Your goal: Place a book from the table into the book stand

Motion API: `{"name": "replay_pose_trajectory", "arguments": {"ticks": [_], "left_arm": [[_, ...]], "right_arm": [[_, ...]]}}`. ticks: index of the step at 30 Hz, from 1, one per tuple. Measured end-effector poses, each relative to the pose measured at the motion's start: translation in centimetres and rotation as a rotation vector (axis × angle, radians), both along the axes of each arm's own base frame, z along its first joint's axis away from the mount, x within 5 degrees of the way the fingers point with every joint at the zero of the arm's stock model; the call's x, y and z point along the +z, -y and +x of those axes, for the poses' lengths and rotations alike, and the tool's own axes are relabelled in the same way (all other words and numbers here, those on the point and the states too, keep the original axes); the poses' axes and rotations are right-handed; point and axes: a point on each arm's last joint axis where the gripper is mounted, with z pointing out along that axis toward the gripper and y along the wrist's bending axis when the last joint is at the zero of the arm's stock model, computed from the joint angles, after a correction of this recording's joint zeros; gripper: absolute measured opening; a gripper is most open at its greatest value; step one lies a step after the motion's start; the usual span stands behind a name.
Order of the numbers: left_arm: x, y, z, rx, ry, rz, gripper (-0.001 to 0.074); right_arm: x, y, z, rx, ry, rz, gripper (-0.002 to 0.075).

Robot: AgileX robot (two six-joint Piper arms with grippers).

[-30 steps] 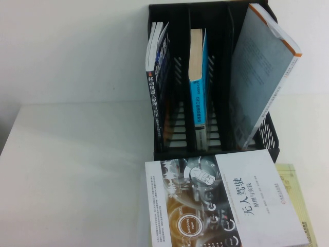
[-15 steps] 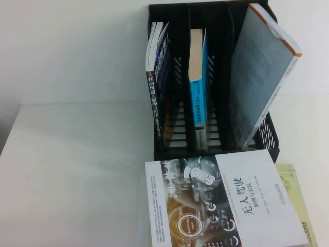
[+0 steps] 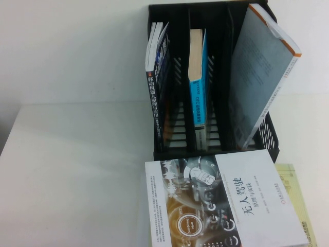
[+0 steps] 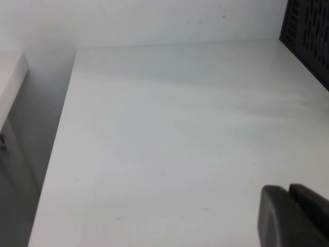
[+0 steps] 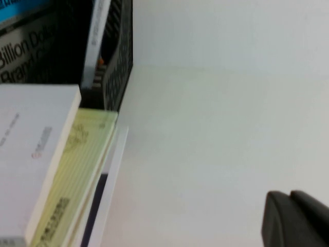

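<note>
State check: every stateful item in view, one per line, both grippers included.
book stand: upright, three slots, one book in each
dark book: upright in left slot
blue book: upright in middle slot
grey book: right slot, tilted, leaning right
white book: lying flat on top of stack before the stand
yellow book: flat, under white book
left gripper: shut, over bare table
right gripper: shut, beside the stack

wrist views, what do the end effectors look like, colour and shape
Only a corner of each shows. The left end effector is matte dark grey to black, with two blocky, round-edged pieces side by side and a thin seam between them. The right end effector looks the same. No cables, markings or sleeves are visible, and neither arm appears in the high view.
</note>
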Motion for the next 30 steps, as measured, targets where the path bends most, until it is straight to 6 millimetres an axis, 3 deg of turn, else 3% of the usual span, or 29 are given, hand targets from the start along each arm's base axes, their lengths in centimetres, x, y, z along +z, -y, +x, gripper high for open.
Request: {"name": "replay_pose_trajectory", "arguments": {"ticks": [4, 30], "left_arm": [[-0.02, 0.0, -0.01, 0.0, -0.002, 0.0, 0.0], [-0.05, 0.0, -0.01, 0.0, -0.006, 0.001, -0.0002]], "right_arm": [[-1.72, 0.0, 0.08, -0.018, -0.058, 0.052, -0.0001], [-1.67, -0.03, 0.1, -0.022, -0.053, 0.078, -0.0001]]}}
